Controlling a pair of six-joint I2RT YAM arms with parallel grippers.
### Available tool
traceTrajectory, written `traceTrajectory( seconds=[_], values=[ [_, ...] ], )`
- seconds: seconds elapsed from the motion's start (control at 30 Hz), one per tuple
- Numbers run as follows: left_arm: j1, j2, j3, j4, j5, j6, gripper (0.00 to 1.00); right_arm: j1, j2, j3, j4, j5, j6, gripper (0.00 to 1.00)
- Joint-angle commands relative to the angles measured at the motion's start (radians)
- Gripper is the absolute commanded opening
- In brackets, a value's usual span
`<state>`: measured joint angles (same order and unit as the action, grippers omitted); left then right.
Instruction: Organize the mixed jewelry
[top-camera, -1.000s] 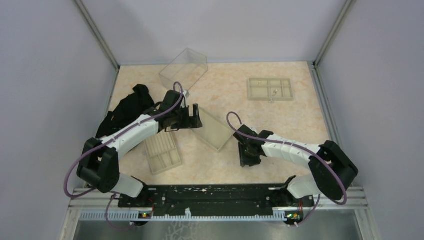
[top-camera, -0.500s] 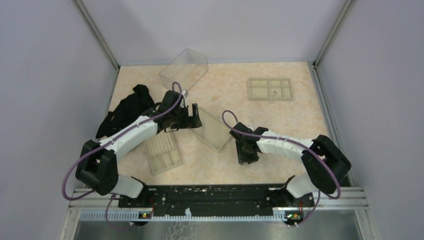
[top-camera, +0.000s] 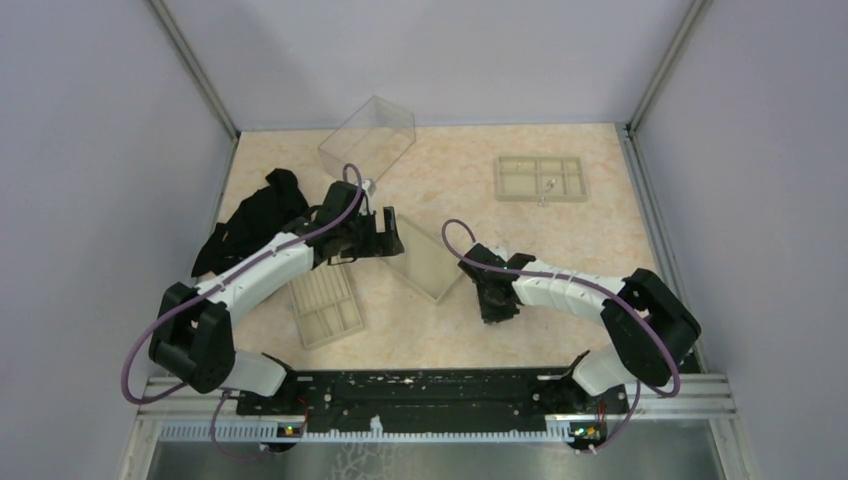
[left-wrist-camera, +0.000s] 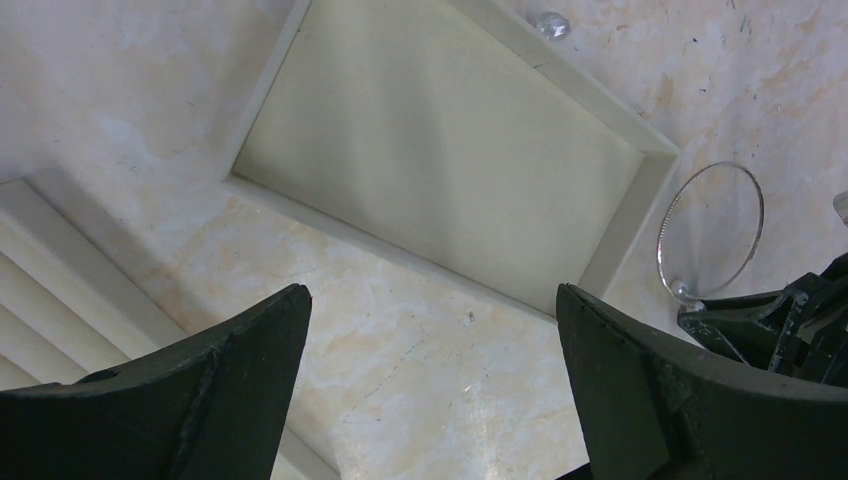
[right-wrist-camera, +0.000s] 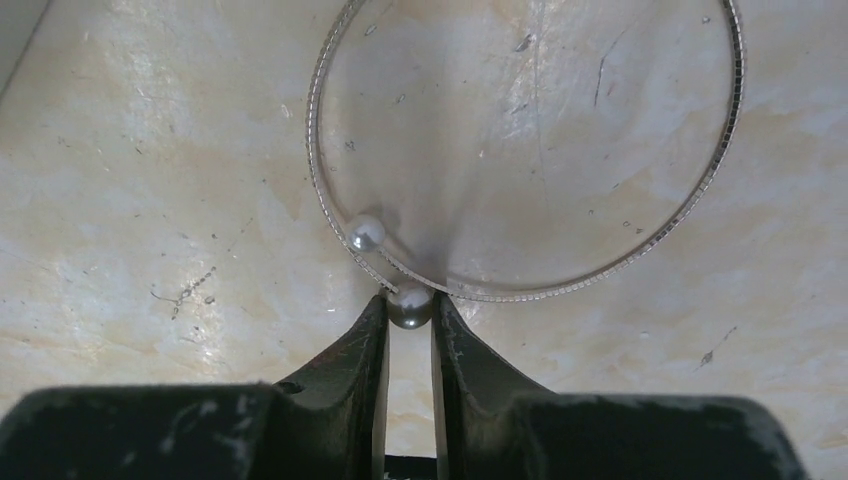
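A thin silver wire hoop (right-wrist-camera: 735, 110) lies flat on the marbled tabletop, with two small silver balls at its ends. My right gripper (right-wrist-camera: 410, 310) is shut on one ball (right-wrist-camera: 410, 300), pinching it between its fingertips; the other ball (right-wrist-camera: 366, 233) is free. In the left wrist view the hoop (left-wrist-camera: 664, 225) sits just past the shallow tray's corner, against the right gripper's black body (left-wrist-camera: 790, 315). My left gripper (left-wrist-camera: 430, 295) hangs wide open over bare table beside that tray, holding nothing. A tiny silver piece (left-wrist-camera: 552, 24) lies beyond the tray's far edge.
A shallow beige tray (top-camera: 430, 262) lies between the two grippers. A ridged beige tray (top-camera: 325, 303) sits near the left arm. A compartmented tray (top-camera: 540, 178) holding a small piece stands at the back right. A clear plastic box (top-camera: 367, 137) and a black cloth (top-camera: 250, 225) are at the back left.
My right gripper has shifted slightly forward and its jaws have come together on the hoop's ball end. The left arm has not moved.
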<state>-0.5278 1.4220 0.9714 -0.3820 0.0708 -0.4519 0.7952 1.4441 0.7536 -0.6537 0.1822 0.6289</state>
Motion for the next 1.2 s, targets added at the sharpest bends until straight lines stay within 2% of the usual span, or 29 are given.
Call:
traceTrajectory(
  seconds=[0.0, 0.1, 0.27, 0.5, 0.77, 1.0, 1.17],
  values=[
    [-0.008, -0.028, -0.004, 0.006, -0.006, -0.004, 0.99, -0.002, 0.032, 0.003, 0.024, 0.042, -0.014, 0.11],
    [-0.008, -0.029, -0.002, 0.004, -0.009, -0.002, 0.98, -0.002, 0.005, 0.025, -0.011, 0.058, -0.012, 0.01],
    [-0.008, -0.029, 0.002, -0.001, -0.025, -0.005, 0.99, -0.006, -0.081, 0.096, -0.110, 0.111, -0.002, 0.00],
    [0.006, -0.036, 0.028, -0.017, -0.062, -0.027, 0.98, -0.015, -0.095, 0.292, -0.202, 0.153, -0.040, 0.00],
    [0.075, -0.051, 0.082, -0.085, -0.108, -0.024, 0.98, -0.012, 0.055, 0.582, -0.178, 0.088, -0.138, 0.00],
    [0.247, -0.089, 0.057, -0.112, -0.088, 0.014, 0.98, 0.003, 0.239, 0.701, -0.073, -0.064, -0.167, 0.00],
    [0.271, -0.118, 0.042, -0.125, -0.112, 0.021, 0.98, 0.035, 0.357, 0.742, -0.041, -0.112, -0.189, 0.00]
  ],
)
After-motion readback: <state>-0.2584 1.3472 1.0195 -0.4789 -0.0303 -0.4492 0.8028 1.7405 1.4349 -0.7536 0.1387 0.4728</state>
